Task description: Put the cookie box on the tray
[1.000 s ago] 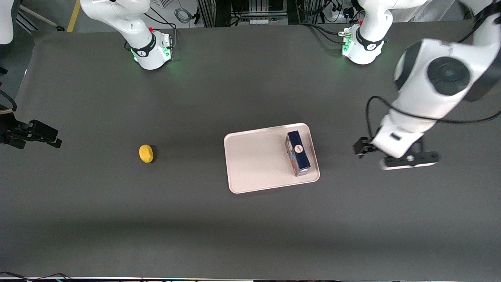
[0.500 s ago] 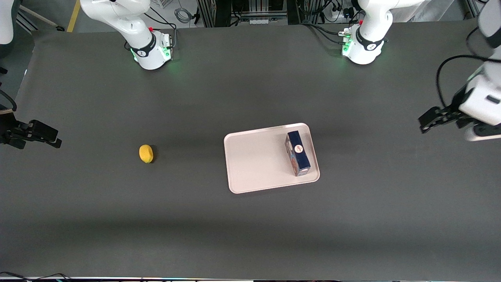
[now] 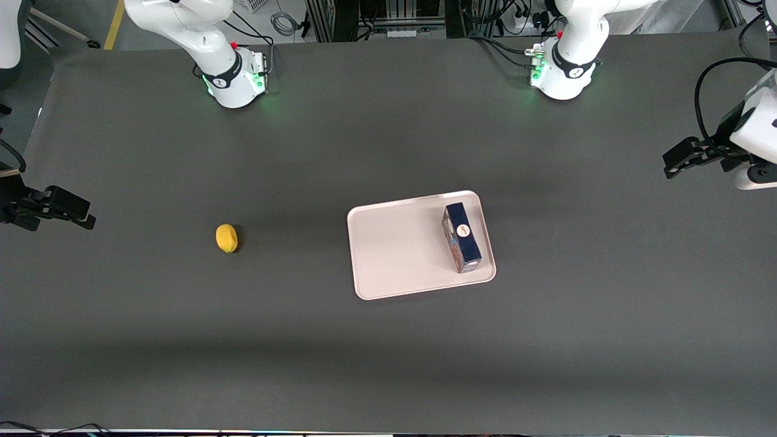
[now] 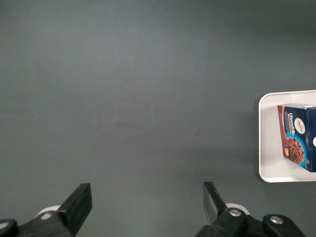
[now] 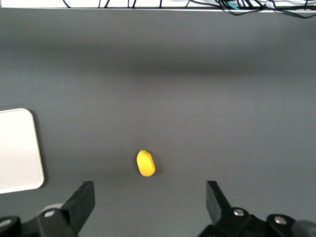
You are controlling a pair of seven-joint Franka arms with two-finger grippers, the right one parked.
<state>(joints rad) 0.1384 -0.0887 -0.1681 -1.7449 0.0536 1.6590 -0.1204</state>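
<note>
The navy cookie box point(image 3: 462, 237) stands on its narrow side on the pale pinkish-white tray point(image 3: 394, 255), along the tray edge nearest the working arm. The left wrist view shows the box point(image 4: 299, 137) and the tray rim point(image 4: 269, 168) too. My left gripper point(image 3: 680, 159) is open and empty, well above the dark table at the working arm's end, far from the tray. In its own view the gripper point(image 4: 146, 200) has both fingers spread wide over bare table.
A small yellow lump point(image 3: 226, 238) lies on the table toward the parked arm's end; it also shows in the right wrist view point(image 5: 145, 163). Two arm bases point(image 3: 234, 76) point(image 3: 561, 73) stand at the table edge farthest from the camera.
My left gripper has moved away from the tray toward the working arm's end of the table and farther from the front camera. The cookie box stays on the tray.
</note>
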